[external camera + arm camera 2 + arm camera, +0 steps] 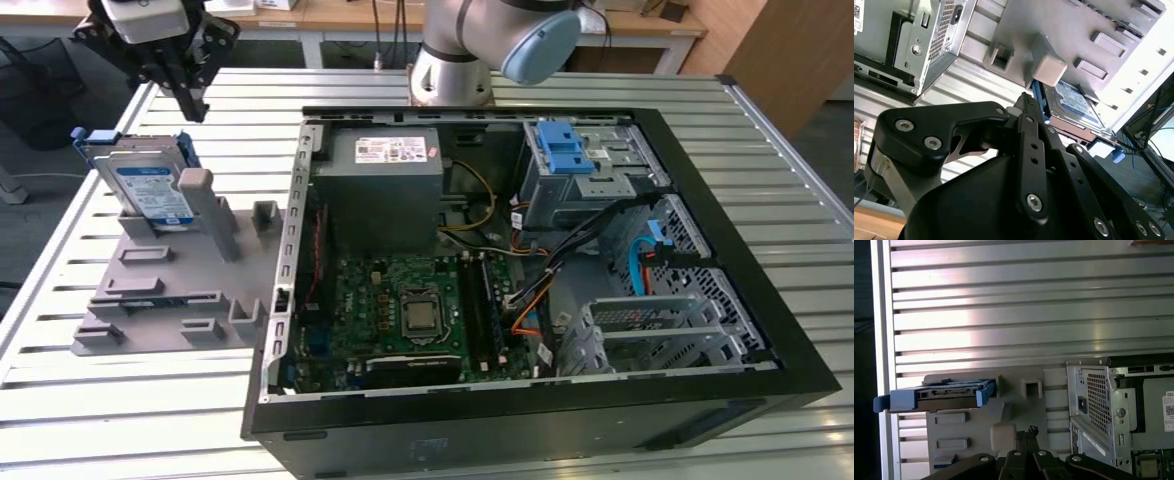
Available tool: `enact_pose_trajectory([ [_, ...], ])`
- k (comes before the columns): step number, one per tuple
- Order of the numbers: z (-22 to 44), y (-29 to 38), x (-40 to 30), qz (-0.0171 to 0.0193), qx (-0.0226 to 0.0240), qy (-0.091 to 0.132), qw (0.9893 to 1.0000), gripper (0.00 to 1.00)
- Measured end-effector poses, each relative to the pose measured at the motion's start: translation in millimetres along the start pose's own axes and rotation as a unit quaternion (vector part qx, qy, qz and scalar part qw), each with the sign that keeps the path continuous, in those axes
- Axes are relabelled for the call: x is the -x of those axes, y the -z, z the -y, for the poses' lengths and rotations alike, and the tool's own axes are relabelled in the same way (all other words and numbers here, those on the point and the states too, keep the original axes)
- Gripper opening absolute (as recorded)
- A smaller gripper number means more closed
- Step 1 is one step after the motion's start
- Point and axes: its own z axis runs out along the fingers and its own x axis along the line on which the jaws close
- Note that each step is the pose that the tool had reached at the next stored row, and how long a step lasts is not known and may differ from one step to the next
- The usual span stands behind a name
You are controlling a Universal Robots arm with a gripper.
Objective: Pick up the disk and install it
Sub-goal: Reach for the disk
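Pinched narrow and empty, the tool [191,100] hovers near the disk [150,188], which stands on edge in its grey holder [150,258] on the left in the exterior view.

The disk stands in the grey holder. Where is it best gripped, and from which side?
Likely from above, pinching the two flat faces near the top edge: the disk stands on edge in the grey holder, whose posts cover its lower part while the top is free.
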Motion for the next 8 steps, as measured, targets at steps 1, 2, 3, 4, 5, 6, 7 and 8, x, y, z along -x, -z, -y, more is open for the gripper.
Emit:
enact_pose_trajectory([
  [1, 0.0, 0.0, -0.1, 0.0000, 0.0000, 0.000, 1.0000, 0.11],
  [2, 0.0, 0.0, -0.1, 0.0000, 0.0000, 0.000, 1.0000, 0.11],
  [3, 0.0, 0.0, -0.1, 0.0000, 0.0000, 0.000, 1.0000, 0.11],
  [4, 0.0, 0.1, -0.1, 0.0000, -0.0001, 0.000, 1.0000, 0.11],
  [5, 0.0, 0.0, -0.4, 0.0000, -0.0001, 0.000, 1.0000, 0.11],
  [6, 0.1, 0.0, -1.3, 0.0000, 0.0000, 0.000, 1.0000, 0.11],
  [7, 0.1, 0.0, -2.9, 0.0000, 0.0000, 0.000, 1.0000, 0.11],
  [8, 0.2, 0.0, -5.0, 0.0000, 0.0000, 0.000, 1.0000, 0.11],
])
